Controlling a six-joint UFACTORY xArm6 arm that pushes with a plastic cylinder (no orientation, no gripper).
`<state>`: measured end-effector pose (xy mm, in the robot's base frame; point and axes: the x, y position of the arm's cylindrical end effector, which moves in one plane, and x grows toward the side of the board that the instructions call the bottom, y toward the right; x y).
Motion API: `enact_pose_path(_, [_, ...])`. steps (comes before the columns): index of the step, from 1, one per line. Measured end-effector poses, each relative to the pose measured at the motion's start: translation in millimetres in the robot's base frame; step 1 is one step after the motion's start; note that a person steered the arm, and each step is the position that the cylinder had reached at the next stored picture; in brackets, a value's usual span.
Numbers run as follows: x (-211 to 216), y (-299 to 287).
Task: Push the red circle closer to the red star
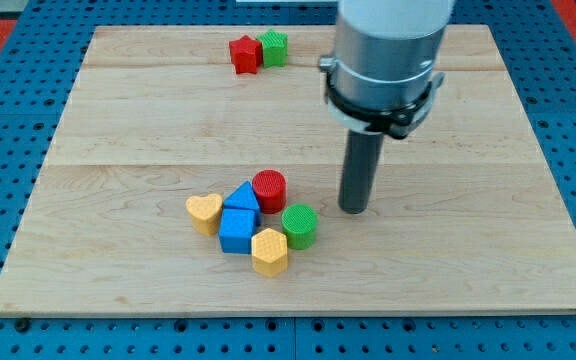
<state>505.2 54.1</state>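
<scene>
While the dark rod descends from the grey cylindrical arm housing (386,60) at the upper right of centre, my tip (354,210) rests on the pale wooden board (118,150) right of centre, a little to the right of the lower cluster and touching no block. It is a plain rod with no jaws, so nothing is held or clamped.

Nearest block to the tip is the green cylinder (299,226), just down and left of it. The red circle, a short red cylinder (269,188), stands at the cluster's top, left of the tip with a clear gap between them.

Against the red circle's lower left sits the blue triangular block (242,197), with the blue cube (237,230) directly below that. The yellow heart-shaped block (204,212) lies at the cluster's left edge, and the yellow hexagonal block (269,251) at its bottom.

The red star block (244,54) sits near the board's top edge, left of centre, well apart from the red circle. A green star-like block (274,47) touches its right side.

Blue pegboard (8,60) surrounds the board.
</scene>
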Motion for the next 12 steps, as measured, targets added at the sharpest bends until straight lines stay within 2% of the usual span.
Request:
enact_pose_path(2, [-15,-79])
enact_pose_path(3, [-16,-75])
enact_pose_path(5, [-68,-143])
enact_pose_path(7, [-63,-210])
enact_pose_path(8, [-87,-257])
enact_pose_path(10, [-187,-274])
enact_pose_path(11, [-189,-358])
enact_pose_path(12, [-203,-307])
